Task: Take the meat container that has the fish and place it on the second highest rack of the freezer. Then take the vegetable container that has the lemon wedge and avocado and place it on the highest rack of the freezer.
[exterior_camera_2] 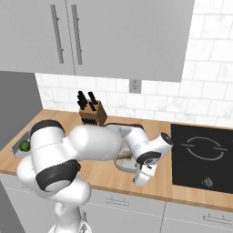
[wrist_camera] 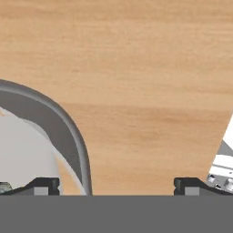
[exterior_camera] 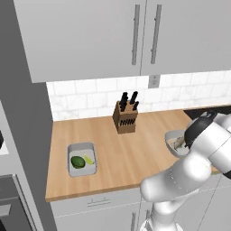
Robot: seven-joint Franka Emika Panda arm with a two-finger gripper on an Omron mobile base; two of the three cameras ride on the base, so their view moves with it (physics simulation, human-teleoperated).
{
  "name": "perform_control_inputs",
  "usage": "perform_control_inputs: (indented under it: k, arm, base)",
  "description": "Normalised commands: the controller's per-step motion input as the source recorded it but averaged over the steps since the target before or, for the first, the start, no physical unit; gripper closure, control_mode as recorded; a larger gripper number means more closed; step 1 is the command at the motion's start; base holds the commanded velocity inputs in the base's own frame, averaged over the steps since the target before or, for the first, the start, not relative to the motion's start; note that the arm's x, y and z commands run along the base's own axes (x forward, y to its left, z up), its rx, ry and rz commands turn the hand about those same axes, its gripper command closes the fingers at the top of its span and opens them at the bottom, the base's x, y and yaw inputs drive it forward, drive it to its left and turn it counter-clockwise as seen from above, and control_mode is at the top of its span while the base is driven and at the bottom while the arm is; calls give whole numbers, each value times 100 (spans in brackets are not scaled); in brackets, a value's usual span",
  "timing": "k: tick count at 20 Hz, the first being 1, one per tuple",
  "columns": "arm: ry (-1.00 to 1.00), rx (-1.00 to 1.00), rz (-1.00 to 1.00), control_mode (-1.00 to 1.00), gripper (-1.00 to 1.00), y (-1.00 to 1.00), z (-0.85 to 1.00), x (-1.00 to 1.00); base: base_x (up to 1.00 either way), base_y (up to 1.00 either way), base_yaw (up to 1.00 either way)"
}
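Wooden, pale-brown surface [exterior_camera: 122, 153] ran from the tall grey cabinet side [exterior_camera: 18, 135] at the far left toward the black glass cooktop [exterior_camera_2: 205, 154] at the right. Near its left end lay a shallow grey rectangular vegetable container [exterior_camera: 81, 158], holding a dark green rounded avocado [exterior_camera: 77, 162] with a small pale yellow lemon wedge [exterior_camera: 89, 159] just beside it on the right. Farther right and back toward the white tiled wall [exterior_camera: 90, 99] stood a brown wooden knife block [exterior_camera: 124, 118] with black handles, upright and well apart from that container. Grey wall cupboards [exterior_camera: 90, 36] with long bar handles hung above.

Right of the block, near the front edge of the surface, sat the grey round-cornered meat container [exterior_camera_2: 124, 162], partly hidden by the white arm [exterior_camera_2: 91, 143]; a slender brownish-olive fish [exterior_camera: 178, 143] showed inside it. The claw [wrist_camera: 116, 184] hung low over that container's rim, its two dark fingertips [wrist_camera: 43, 185] spread wide, one over the inside of the container and the other over bare wood outside the curved grey wall, pinching nothing.
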Motion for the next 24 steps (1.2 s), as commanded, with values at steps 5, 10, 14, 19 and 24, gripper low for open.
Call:
perform_control_inputs:
  k: [5, 10, 14, 19, 24]
  arm:
    - [0, 0, -3, -100, -100, 0, -3, 3]
    - [0, 0, -1, -100, -100, 0, 0, 7]
    - [0, 0, -1, -100, -100, 0, 0, 21]
    - [0, 0, 0, -100, -100, 0, 0, 22]
    - [1, 0, 0, -100, -100, 0, -17, 0]
  base:
    - [0, 0, 0]
    - [0, 0, 0]
    - [0, 0, 0]
    - [0, 0, 0]
    - [0, 0, 0]
